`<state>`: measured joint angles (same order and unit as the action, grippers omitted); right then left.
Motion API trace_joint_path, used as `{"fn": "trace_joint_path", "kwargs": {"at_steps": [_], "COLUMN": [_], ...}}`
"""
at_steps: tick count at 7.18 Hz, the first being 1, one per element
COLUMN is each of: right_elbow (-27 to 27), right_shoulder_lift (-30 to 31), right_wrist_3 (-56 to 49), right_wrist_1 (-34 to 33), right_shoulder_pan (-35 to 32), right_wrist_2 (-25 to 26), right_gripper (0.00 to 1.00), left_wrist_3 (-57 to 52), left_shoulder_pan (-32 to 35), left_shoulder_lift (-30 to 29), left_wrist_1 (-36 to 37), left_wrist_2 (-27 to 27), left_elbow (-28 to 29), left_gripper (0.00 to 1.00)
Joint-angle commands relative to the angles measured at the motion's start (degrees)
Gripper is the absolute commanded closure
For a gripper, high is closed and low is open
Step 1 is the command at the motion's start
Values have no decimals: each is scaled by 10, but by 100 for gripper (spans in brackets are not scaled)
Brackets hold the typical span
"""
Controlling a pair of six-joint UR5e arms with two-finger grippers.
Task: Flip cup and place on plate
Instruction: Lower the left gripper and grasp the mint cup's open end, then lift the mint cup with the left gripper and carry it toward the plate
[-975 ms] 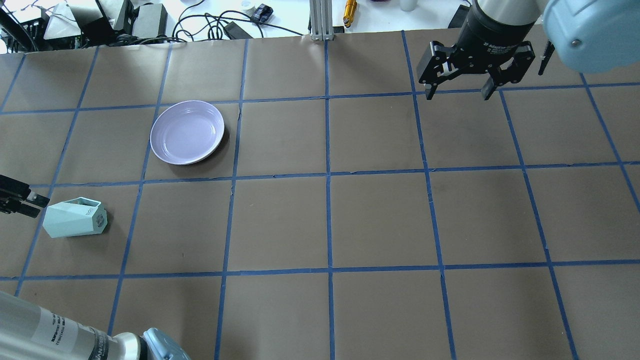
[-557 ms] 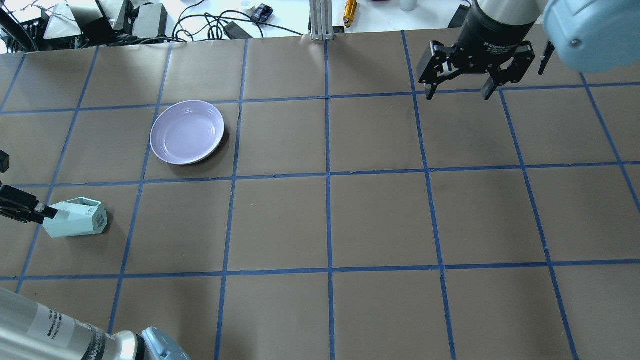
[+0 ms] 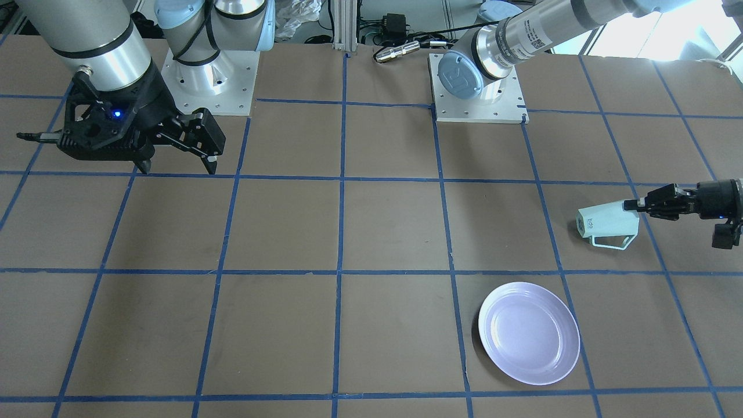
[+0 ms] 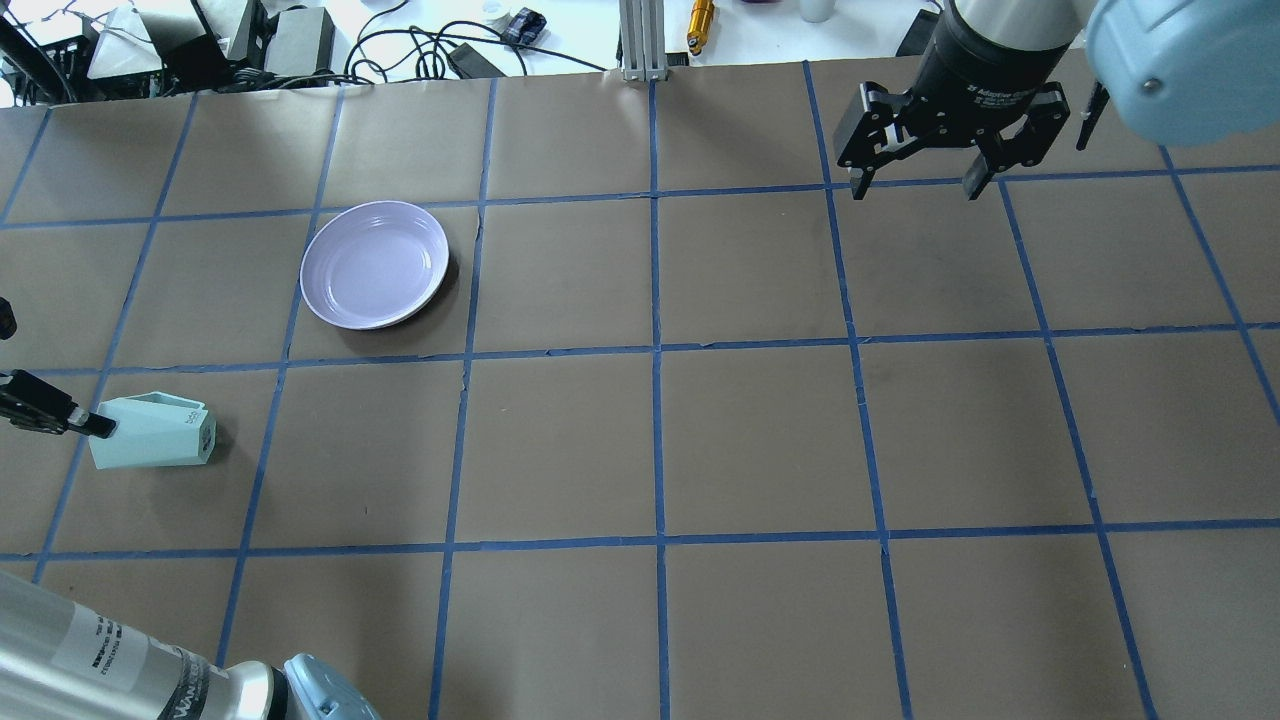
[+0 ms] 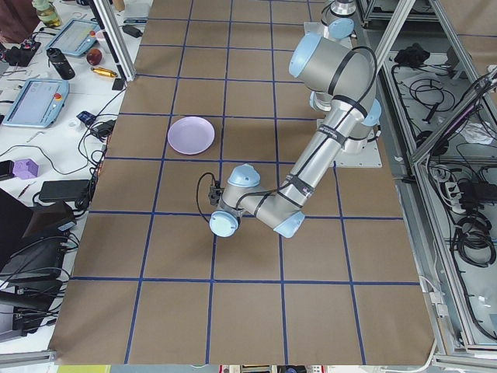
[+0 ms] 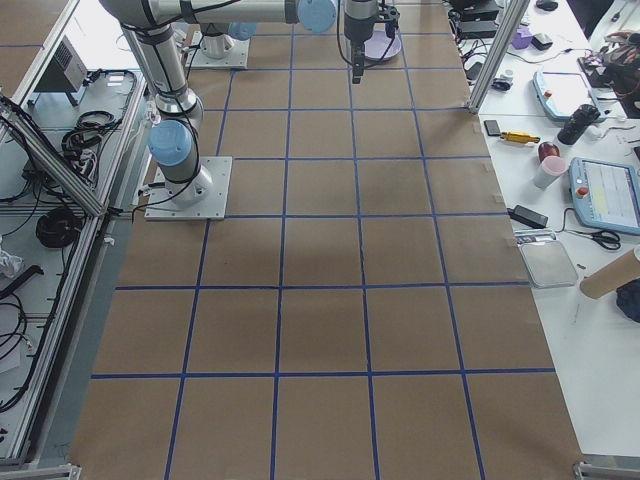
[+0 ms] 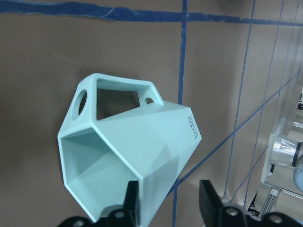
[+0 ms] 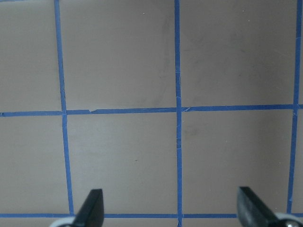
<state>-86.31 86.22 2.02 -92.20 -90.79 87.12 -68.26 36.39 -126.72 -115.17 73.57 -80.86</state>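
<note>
The pale mint-green cup (image 4: 150,445) lies on its side at the table's left edge, mouth toward my left gripper (image 4: 100,425), base with lettering away from it. In the left wrist view the cup (image 7: 132,146) fills the frame with its handle on top. My left gripper (image 7: 168,203) straddles the cup's wall: one finger inside the mouth, the other outside, and it is closing on the wall. In the front view it (image 3: 630,204) meets the cup (image 3: 606,223) at the rim. The lavender plate (image 4: 375,264) sits empty farther back. My right gripper (image 4: 915,185) hangs open and empty at the far right.
The table is brown paper with a blue tape grid. Cables, boxes and tools lie beyond the back edge (image 4: 300,40). The plate (image 3: 529,332) is about one grid square away from the cup. My left arm's elbow (image 4: 120,670) juts in at the near left corner.
My left gripper has moved right to the cup's rim, with one finger now inside the mouth. The cup has turned a little, showing less of its base. The right arm has not moved.
</note>
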Motion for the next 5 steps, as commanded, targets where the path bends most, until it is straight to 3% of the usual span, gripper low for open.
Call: {"fn": "trace_joint_path", "kwargs": {"at_steps": [1, 5], "right_elbow": [0, 0], "right_shoulder_lift": [0, 0], "right_wrist_3": [1, 0], "right_wrist_1": [0, 0], "right_shoulder_pan": [0, 0], "right_wrist_2": [1, 0], "right_gripper": [0, 0], "left_wrist_3": [-2, 8], "left_shoulder_pan": [0, 10], "left_shoulder_lift": [2, 65], "left_wrist_1": [-4, -29], "left_wrist_2": [-4, -14], "left_elbow": [9, 23], "left_gripper": [100, 100]}}
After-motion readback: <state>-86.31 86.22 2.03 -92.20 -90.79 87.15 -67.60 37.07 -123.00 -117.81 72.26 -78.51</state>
